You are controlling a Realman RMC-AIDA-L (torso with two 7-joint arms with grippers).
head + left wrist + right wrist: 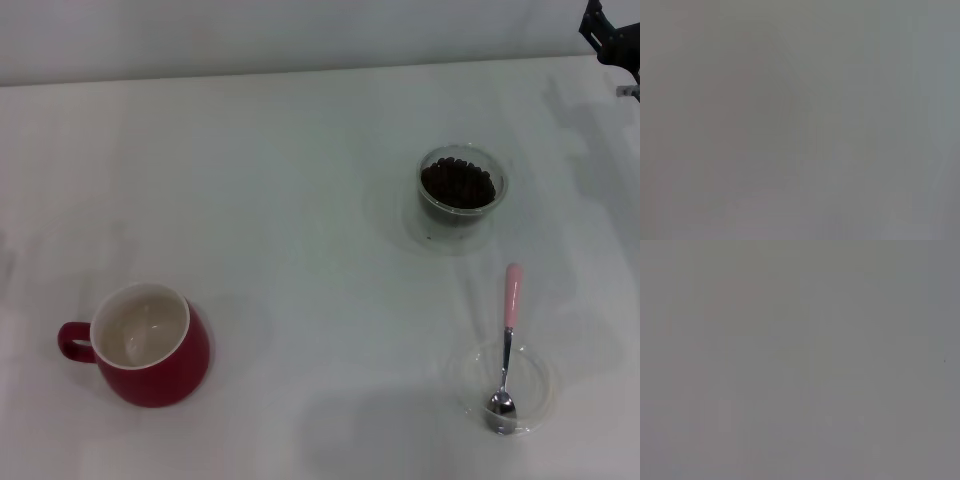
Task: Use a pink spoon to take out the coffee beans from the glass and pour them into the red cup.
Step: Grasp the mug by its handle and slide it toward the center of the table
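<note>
The red cup (150, 345) stands at the near left in the head view, its white inside showing and its loop handle pointing left. The glass (461, 190) stands at the far right, filled with dark coffee beans (457, 182). The pink spoon (507, 340) lies near right, its metal bowl resting in a shallow clear dish (535, 395) and its pink handle pointing away. My right gripper (612, 40) shows only partly at the far right corner, well away from the glass. My left gripper is out of view. Both wrist views show plain grey.
The white table (300, 200) spreads under everything, with its far edge along the top of the head view. The cup and the glass are far apart, with bare table between them.
</note>
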